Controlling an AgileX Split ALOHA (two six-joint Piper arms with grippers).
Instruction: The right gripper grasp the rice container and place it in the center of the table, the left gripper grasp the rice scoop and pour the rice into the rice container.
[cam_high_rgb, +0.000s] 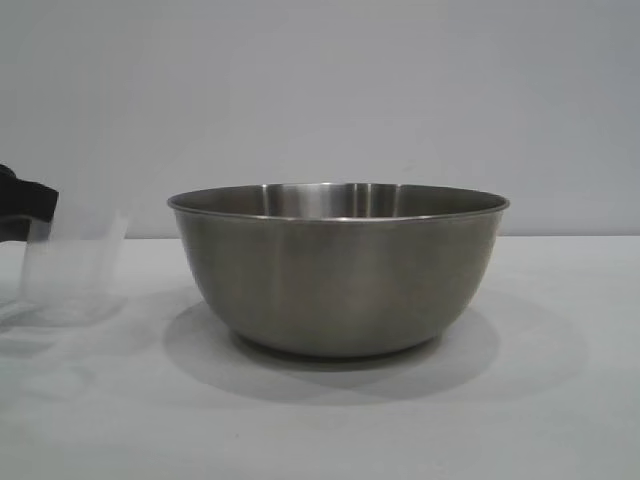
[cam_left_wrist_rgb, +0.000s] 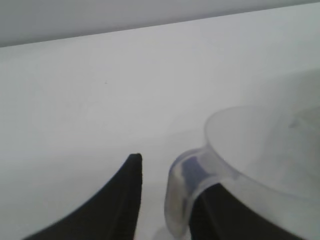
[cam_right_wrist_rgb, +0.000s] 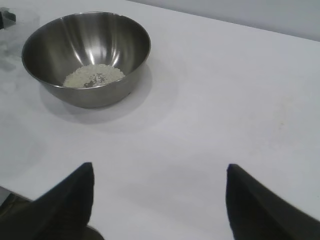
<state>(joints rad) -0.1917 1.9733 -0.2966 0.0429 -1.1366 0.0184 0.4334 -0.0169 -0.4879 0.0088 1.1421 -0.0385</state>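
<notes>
In the exterior view, the large round stainless-steel rice container (cam_high_rgb: 338, 270) stands in the middle of the plain white table (cam_high_rgb: 560, 400). The small transparent plastic rice scoop (cam_high_rgb: 72, 272) stands upright at the left edge, the black left gripper (cam_high_rgb: 25, 205) at its handle.

In the left wrist view, the jaws stand apart around the scoop's handle — one finger (cam_left_wrist_rgb: 107, 205) is clear of it.

In the right wrist view, the right gripper (cam_right_wrist_rgb: 159, 200) hangs wide open, well apart from the container, where off-white rice (cam_right_wrist_rgb: 93, 76) lies.
</notes>
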